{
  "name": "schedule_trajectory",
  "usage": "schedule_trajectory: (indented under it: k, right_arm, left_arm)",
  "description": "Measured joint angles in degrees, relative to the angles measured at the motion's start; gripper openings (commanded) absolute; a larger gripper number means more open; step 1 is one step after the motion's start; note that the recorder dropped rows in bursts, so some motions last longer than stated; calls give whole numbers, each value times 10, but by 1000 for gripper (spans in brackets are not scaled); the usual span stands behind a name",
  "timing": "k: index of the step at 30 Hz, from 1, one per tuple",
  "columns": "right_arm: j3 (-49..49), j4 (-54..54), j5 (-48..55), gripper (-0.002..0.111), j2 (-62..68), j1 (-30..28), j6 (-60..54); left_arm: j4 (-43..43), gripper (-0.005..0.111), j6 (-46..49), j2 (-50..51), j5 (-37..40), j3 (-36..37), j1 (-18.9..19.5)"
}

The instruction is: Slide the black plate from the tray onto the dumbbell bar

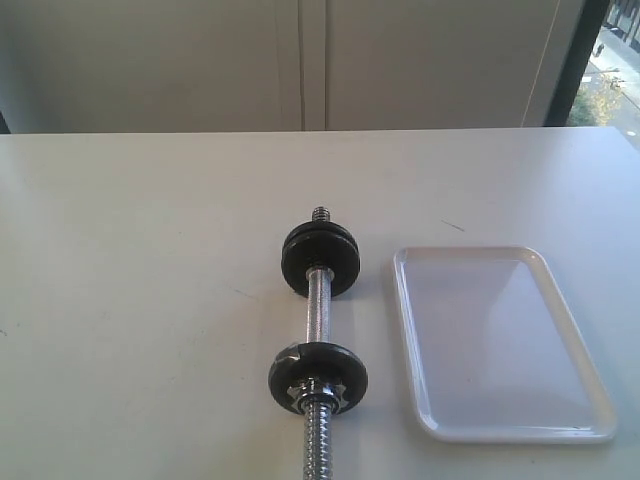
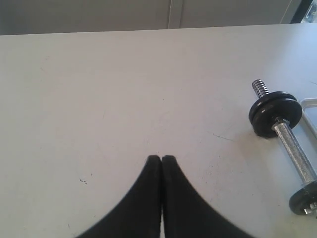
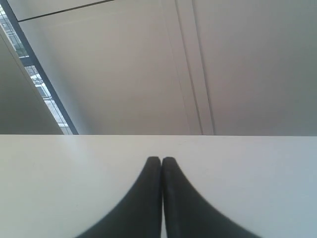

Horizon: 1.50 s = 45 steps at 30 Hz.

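The dumbbell bar (image 1: 317, 305) lies on the white table, pointing away from the front edge. A black plate (image 1: 320, 258) sits threaded on its far end, two layers thick, with the threaded tip poking out beyond it. Near the front, a black disc with a silver star nut (image 1: 318, 378) is on the bar. The white tray (image 1: 495, 340) lies to the right of the bar with nothing in it. Neither gripper shows in the exterior view. My left gripper (image 2: 161, 157) is shut and empty over bare table, well apart from the black plate (image 2: 275, 114). My right gripper (image 3: 161, 158) is shut and empty.
The table's far edge meets a pale wall with a window strip (image 1: 600, 60) at the right. The right wrist view shows only tabletop, wall and window. A corner of the tray (image 2: 309, 106) peeks in beside the bar (image 2: 294, 148) in the left wrist view.
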Motion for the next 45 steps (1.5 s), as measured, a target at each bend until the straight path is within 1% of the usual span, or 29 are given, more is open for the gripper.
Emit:
schedule_trajectory:
  k: [13, 15, 17, 21, 28, 31, 36, 39, 41, 45]
  right_arm:
    - [0, 0, 0, 0, 0, 0, 0]
    - [0, 0, 0, 0, 0, 0, 0]
    - [0, 0, 0, 0, 0, 0, 0]
    - [0, 0, 0, 0, 0, 0, 0]
    - [0, 0, 0, 0, 0, 0, 0]
    - [0, 0, 0, 0, 0, 0, 1]
    - [0, 0, 0, 0, 0, 0, 1]
    - [0, 0, 0, 0, 0, 0, 1]
    - [0, 0, 0, 0, 0, 0, 1]
    - [0, 0, 0, 0, 0, 0, 1]
  left_arm:
    - [0, 0, 0, 0, -1, 0, 0]
    - [0, 0, 0, 0, -3, 0, 6]
    - [0, 0, 0, -3, -5, 0, 25]
    - [0, 0, 0, -9, -5, 0, 91]
    - [0, 0, 0, -62, -6, 2, 253]
    - [0, 0, 0, -94, -6, 2, 312]
    - [0, 0, 0, -149, -5, 2, 382]
    - [1, 0, 0, -180, -5, 2, 415]
    - [2, 0, 0, -201, -5, 6, 428]
    - [2, 0, 0, -246, -6, 23, 438]
